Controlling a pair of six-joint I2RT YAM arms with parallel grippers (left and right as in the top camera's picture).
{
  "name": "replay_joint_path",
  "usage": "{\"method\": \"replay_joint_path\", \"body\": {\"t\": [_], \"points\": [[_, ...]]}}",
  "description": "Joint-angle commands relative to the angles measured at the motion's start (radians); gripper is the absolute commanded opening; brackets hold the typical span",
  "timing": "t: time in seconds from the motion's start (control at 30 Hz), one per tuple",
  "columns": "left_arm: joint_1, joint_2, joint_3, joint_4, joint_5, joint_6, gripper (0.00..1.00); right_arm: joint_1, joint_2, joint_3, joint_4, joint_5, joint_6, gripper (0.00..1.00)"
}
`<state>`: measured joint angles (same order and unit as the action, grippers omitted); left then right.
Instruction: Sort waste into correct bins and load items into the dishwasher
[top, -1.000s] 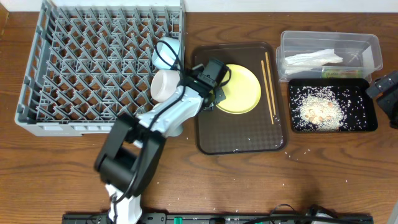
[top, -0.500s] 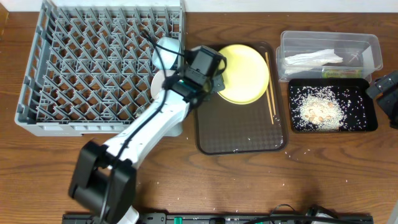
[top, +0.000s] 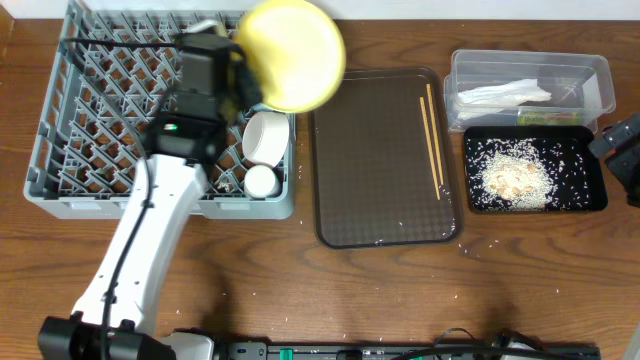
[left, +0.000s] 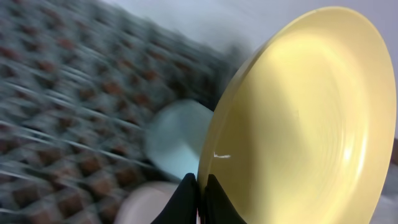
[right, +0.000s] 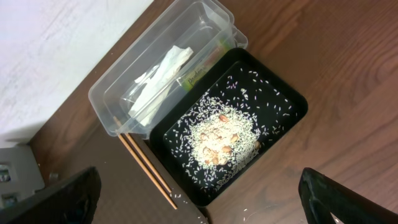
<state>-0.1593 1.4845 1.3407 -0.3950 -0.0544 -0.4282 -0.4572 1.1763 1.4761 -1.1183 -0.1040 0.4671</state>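
Left gripper (left: 200, 186) clamped on rim of yellow plate (left: 298, 118), plate rising up and right from fingers. Light-blue bowl (left: 177, 140) just above-left of fingertips, behind plate. Grey dish rack (left: 62, 112) further left, blurred. Pale rounded object (left: 146, 208) left of fingers, unclear.

One plate (top: 290, 52), one cup (top: 262, 181), two bowls (top: 267, 137) (left: 174, 137), two chopsticks (top: 433, 135), one rack (top: 110, 130), one tub (top: 530, 58), two trays (top: 375, 180) (top: 535, 209).

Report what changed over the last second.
The left gripper, shut on the rim of the yellow plate, lifted it off the brown tray and swung it left, over the far right corner of the dish rack. Unmoved: chopsticks on the tray, white bowl in the rack, clear tub, black tray.
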Motion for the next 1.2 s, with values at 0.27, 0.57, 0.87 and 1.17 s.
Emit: {"method": "replay_joint_path", "body": {"t": [0.27,0.57,0.87,1.17], "points": [[0.223,0.025,-0.001,0.066,-0.097,0.349,0.08,-0.010,0.000,0.003,-0.001,-0.002,0.011,0.99],[0.294,0.108,-0.001,0.130,-0.153,0.515,0.08,-0.010,0.000,0.003,-0.001,-0.001,0.011,0.99],[0.292,0.184,-0.001,0.203,-0.251,0.549,0.07,-0.010,0.000,0.003,-0.001,-0.002,0.011,0.99],[0.230,0.196,-0.001,0.229,-0.252,0.673,0.07,-0.010,0.000,0.003,-0.001,-0.002,0.011,0.99]]}}
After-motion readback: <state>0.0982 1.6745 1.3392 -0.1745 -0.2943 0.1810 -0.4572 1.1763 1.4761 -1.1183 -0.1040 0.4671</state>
